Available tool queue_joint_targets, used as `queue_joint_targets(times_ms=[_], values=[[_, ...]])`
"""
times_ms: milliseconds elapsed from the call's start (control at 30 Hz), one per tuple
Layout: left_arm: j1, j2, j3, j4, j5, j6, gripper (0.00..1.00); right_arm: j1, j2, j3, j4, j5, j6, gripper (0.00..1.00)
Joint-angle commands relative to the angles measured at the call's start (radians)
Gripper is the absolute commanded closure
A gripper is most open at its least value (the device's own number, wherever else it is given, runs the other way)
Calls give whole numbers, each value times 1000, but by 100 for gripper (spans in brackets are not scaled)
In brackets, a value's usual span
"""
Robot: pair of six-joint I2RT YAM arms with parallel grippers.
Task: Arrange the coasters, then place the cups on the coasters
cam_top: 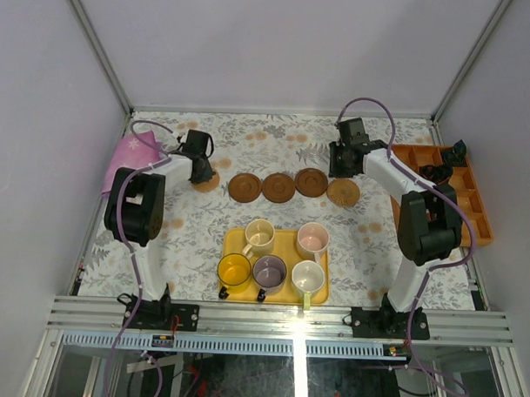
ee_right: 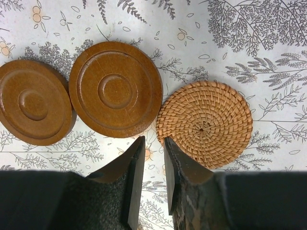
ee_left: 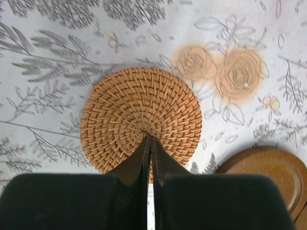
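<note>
Five coasters lie in a row across the cloth: a woven one point(cam_top: 208, 183), three brown wooden ones point(cam_top: 244, 186) point(cam_top: 278, 187) point(cam_top: 311, 182), and a second woven one point(cam_top: 343, 192). My left gripper point(ee_left: 149, 139) is shut, its tips over the centre of the left woven coaster point(ee_left: 139, 110); whether they touch it I cannot tell. A brown coaster point(ee_left: 268, 167) lies to its right. My right gripper point(ee_right: 153, 140) is slightly open and empty, its tips at the gap between a brown coaster point(ee_right: 115, 88) and the right woven coaster point(ee_right: 205, 123). Several cups, among them cream point(cam_top: 259, 236), pink point(cam_top: 313, 239) and yellow point(cam_top: 234, 271), stand on the tray.
The yellow tray point(cam_top: 285, 244) sits at the near middle between the arm bases. An orange compartment box point(cam_top: 474, 210) with small black objects stands along the right edge. A pink cloth point(cam_top: 127, 154) lies at the far left.
</note>
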Motion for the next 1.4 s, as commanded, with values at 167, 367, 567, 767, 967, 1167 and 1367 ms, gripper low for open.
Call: queue_joint_targets(times_ms=[167, 367, 567, 767, 967, 1167, 1367], values=[[37, 33, 34, 6, 85, 4, 100, 11, -23, 11, 46, -22, -22, 72], [36, -78, 31, 12, 154, 17, 100, 11, -14, 23, 79, -22, -22, 73], [32, -192, 4, 8, 174, 30, 100, 11, 9, 47, 92, -46, -22, 73], [-14, -206, -43, 19, 213, 30, 100, 13, 11, 35, 101, -56, -7, 74], [-127, -158, -40, 56, 263, 40, 100, 18, -3, 20, 100, -55, 2, 75], [-185, -82, 27, 67, 293, 53, 100, 18, -15, -9, 105, -45, 12, 75], [-191, -4, 63, 48, 299, 47, 100, 18, -16, -20, 107, -44, 17, 76]])
